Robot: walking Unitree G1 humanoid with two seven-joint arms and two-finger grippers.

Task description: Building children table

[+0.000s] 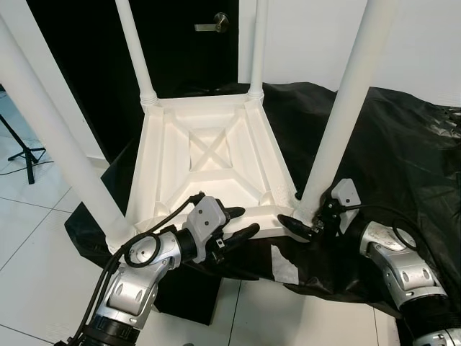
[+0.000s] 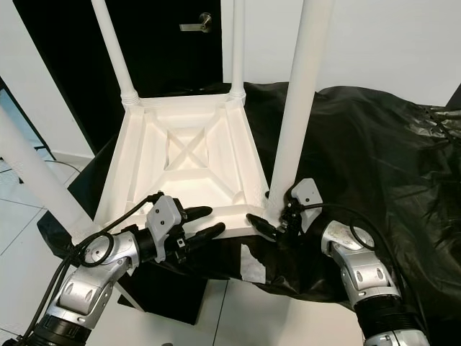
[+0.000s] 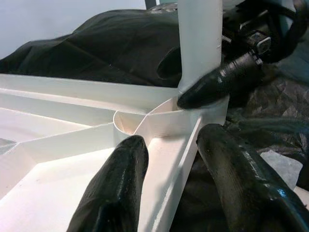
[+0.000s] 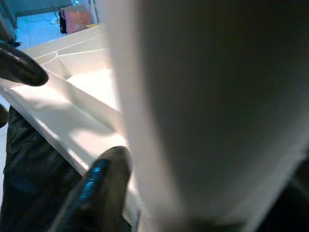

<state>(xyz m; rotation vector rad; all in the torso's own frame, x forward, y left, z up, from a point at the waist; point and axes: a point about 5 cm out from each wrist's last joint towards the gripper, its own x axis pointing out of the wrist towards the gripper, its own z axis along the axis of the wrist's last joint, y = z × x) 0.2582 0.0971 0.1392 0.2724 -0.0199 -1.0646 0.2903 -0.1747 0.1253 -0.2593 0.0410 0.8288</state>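
A white children's table point(image 1: 209, 155) lies upside down on a black sheet, its legs pointing up. My left gripper point(image 1: 241, 222) is at the near rim point(image 3: 159, 159), open, with one finger point(image 3: 113, 191) over the underside and the other point(image 3: 239, 181) outside the edge. My right gripper point(image 1: 304, 215) is at the base of the near-right leg point(image 1: 346, 108), closed around it. One fingertip point(image 3: 217, 84) presses the leg just above its socket; the other is hidden behind the leg. In the right wrist view the leg point(image 4: 203, 106) stands right against one finger point(image 4: 96, 188).
The black sheet point(image 1: 403, 144) drapes a low support and spreads to the right. A dark door with a lever handle point(image 1: 212, 24) stands behind. A tripod foot point(image 1: 25, 155) rests on the white tile floor point(image 1: 36, 259) at left. White tape point(image 1: 284, 263) marks the sheet's front.
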